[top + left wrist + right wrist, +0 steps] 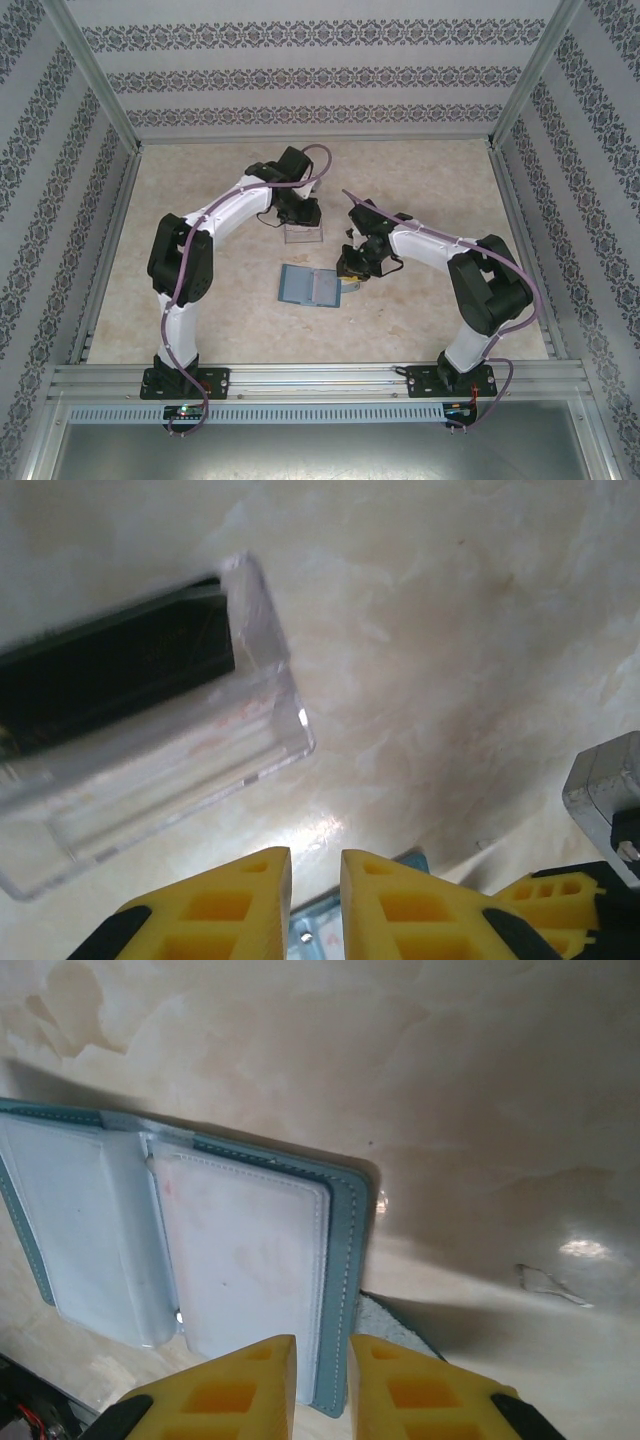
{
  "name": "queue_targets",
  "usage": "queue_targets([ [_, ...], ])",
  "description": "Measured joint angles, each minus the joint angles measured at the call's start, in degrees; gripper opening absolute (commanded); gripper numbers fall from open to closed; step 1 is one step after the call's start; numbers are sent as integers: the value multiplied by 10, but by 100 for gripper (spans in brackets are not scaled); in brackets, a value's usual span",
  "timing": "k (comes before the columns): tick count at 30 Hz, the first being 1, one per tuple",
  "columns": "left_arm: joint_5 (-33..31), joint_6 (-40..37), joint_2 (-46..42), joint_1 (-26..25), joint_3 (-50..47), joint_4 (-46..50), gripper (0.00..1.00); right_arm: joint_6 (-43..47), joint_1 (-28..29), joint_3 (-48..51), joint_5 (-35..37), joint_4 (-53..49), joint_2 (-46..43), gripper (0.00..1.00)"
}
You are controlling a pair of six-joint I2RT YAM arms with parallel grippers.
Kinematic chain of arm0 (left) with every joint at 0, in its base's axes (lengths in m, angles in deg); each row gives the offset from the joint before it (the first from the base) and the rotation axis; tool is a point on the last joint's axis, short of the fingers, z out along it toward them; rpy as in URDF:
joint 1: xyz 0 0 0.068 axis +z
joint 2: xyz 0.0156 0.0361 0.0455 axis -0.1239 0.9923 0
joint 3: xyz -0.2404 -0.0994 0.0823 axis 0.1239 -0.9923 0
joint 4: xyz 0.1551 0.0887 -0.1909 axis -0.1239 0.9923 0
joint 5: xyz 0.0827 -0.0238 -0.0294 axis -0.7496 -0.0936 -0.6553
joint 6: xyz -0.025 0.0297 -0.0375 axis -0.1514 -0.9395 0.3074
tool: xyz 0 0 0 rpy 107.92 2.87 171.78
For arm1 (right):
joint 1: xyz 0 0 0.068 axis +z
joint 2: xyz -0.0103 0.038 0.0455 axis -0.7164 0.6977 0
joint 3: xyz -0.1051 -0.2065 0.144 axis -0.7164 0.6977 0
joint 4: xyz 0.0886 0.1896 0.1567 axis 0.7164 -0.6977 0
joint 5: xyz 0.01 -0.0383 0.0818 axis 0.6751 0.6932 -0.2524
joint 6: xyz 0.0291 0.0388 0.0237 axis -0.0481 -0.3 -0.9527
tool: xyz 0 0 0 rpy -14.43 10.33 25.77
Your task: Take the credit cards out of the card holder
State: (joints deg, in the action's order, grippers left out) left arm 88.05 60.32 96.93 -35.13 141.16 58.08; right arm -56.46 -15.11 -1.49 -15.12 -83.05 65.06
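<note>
The card holder [310, 285] lies open mid-table, pale pockets up (whether cards are inside, can't tell). The right gripper [322, 1380] hovers at its 3 o'clock edge, fingers clenched nearly together, empty. At the holder's 12 o'clock sits the clear plastic box [200, 770], with a dark credit card [110, 680] inside. The left gripper [315, 890] hangs just beside it, likewise clenched on nothing.
</note>
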Motion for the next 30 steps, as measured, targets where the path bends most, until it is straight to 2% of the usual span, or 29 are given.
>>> queue_targets([
  [11, 44, 147, -55, -10, -125, -62, 20, -7, 4, 2, -6, 4, 8, 22],
  [22, 108, 200, -56, -43, -193, -121, 20, -7, 4, 13, -7, 11, 20, 22],
  [30, 130, 219, -56, -59, -224, -139, 19, -6, 3, 16, -6, 11, 35, 21],
])
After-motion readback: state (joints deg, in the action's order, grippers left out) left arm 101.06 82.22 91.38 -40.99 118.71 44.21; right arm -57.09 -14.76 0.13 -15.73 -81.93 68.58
